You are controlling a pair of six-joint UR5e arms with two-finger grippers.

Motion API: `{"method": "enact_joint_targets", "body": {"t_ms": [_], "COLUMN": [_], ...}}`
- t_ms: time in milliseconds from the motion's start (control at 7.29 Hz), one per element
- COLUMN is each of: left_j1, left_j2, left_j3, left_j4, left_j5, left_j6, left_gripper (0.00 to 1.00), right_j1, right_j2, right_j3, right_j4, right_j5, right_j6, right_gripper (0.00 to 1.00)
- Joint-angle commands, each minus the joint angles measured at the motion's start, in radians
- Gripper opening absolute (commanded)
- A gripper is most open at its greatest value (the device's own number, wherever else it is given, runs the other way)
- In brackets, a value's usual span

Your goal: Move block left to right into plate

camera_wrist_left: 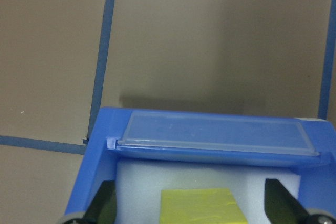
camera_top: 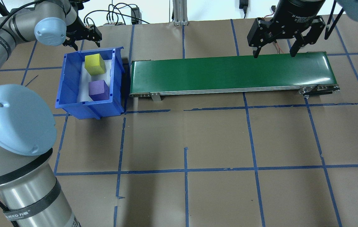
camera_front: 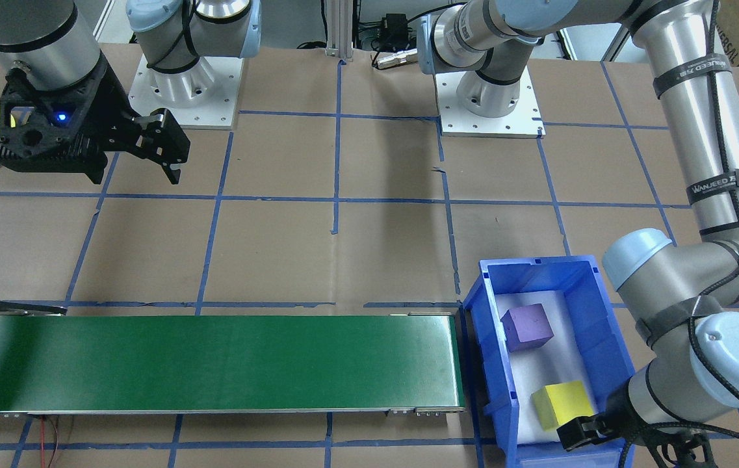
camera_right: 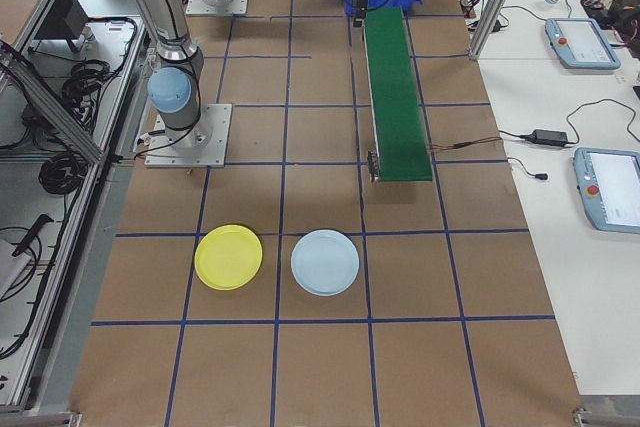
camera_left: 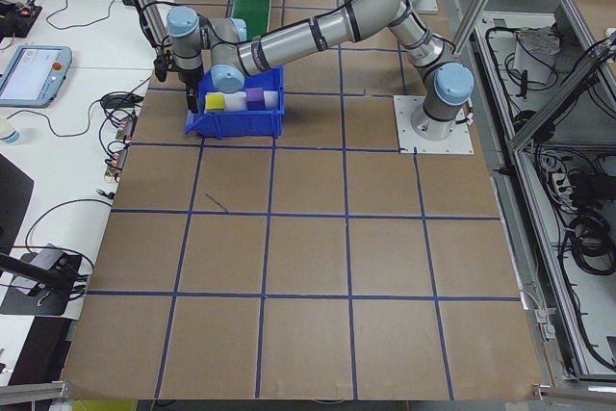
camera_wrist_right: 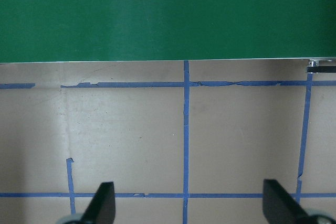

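Counts: 2 foam cubes, 1 bin, 1 conveyor, 2 plates, 2 grippers.

At the bench's left end sits the blue bin (camera_top: 71,85), white foam liner inside. In it are the yellow cube (camera_top: 94,64) at the far end and the purple cube (camera_top: 99,90) nearer the robot, slightly apart. The left gripper (camera_top: 82,39) hangs over the bin's far edge w/ fingers spread; in the left wrist view they straddle the yellow cube, not touching it, and the cube is cut off at the frame's bottom.

Just beside the bin, along the bench's far edge, runs the green conveyor belt (camera_top: 232,74), nothing on it. The right gripper (camera_top: 272,52) hovers by the belt's right end, fingers wide apart, nothing between them.

The yellow plate (camera_right: 228,257) lies flat at the bench's right end, robot side: round, bright, shallow rim, prob. plastic. The pale-blue plate (camera_right: 325,262) sits just beside it, apart. In the front view the right gripper covers part of the yellow plate.
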Motion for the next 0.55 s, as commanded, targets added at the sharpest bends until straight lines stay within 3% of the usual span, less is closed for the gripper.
{"method": "enact_joint_targets", "body": {"t_ms": [0,412], "left_j1": [-0.001,-0.024], "left_j2": [-0.046,-0.034], "left_j3": [-0.016,-0.021], "left_j4": [-0.006,-0.041], "left_j5": [-0.003,-0.008], "left_j6": [-0.020,-0.021], "left_gripper": [1.00,1.00], "right_j1": [0.000,0.000], "right_j2": [0.000,0.000], "right_j3": [0.000,0.000], "right_j4": [0.001,0.001], "right_j5": [0.000,-0.002], "right_j6": [0.000,0.000], "right_gripper": [1.00,1.00]}}
